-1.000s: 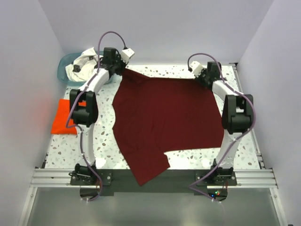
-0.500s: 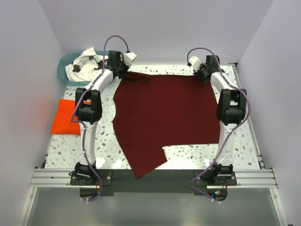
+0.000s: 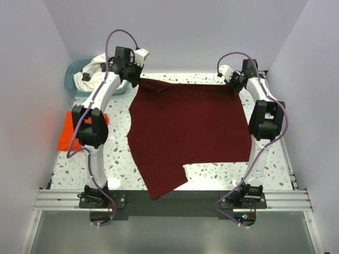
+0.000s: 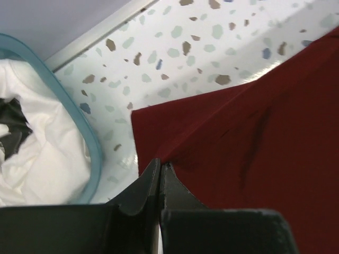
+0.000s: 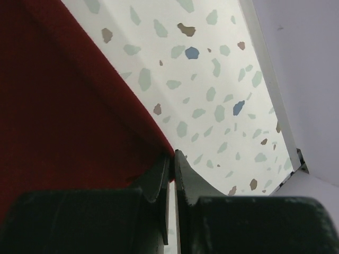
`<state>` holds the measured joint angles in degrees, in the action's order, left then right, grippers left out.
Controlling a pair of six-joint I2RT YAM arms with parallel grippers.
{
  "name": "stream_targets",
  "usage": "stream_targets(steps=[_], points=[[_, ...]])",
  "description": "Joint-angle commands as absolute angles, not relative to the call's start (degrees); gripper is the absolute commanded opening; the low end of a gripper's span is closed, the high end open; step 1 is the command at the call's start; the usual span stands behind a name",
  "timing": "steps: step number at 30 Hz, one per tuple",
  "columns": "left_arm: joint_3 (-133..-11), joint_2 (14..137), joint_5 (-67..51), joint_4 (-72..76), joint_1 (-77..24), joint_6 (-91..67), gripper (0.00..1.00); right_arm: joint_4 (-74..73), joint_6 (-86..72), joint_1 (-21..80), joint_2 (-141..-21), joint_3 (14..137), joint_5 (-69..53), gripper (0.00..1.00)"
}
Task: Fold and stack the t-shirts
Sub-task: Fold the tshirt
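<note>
Tension's key: left end effector and right end effector pinch the maroon t-shirt by its far corners, so lower evenly.

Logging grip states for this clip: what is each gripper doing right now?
Left gripper: closed on a far corner of the maroon shirt.
Right gripper: closed on the maroon shirt's other far corner.

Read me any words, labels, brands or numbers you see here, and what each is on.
None can be read.
The black print on the crumpled white cloth t-shirt in the teal plastic basket is bunched up and illegible.
The dark maroon cloth t-shirt shows no text.
</note>
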<state>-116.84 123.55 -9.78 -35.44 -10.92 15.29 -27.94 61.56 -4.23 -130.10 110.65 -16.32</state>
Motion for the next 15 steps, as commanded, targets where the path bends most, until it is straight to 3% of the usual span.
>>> stream_targets(steps=[1,7,15], points=[[-113.9,116.5,-14.2,-44.5,-11.5,8.0,0.0,-35.7,69.5,-4.7,-126.7,113.7,-21.1,0.0],[-98.8,105.0,-12.8,-44.3,-14.3,3.3,0.0,-43.1,74.6,-5.2,-125.5,114.1,-22.1,0.0],[-89.6,99.8,-16.1,-46.8,-15.2,1.8,0.0,-48.2,79.2,-6.1,-122.3,110.4,-21.3,0.0]])
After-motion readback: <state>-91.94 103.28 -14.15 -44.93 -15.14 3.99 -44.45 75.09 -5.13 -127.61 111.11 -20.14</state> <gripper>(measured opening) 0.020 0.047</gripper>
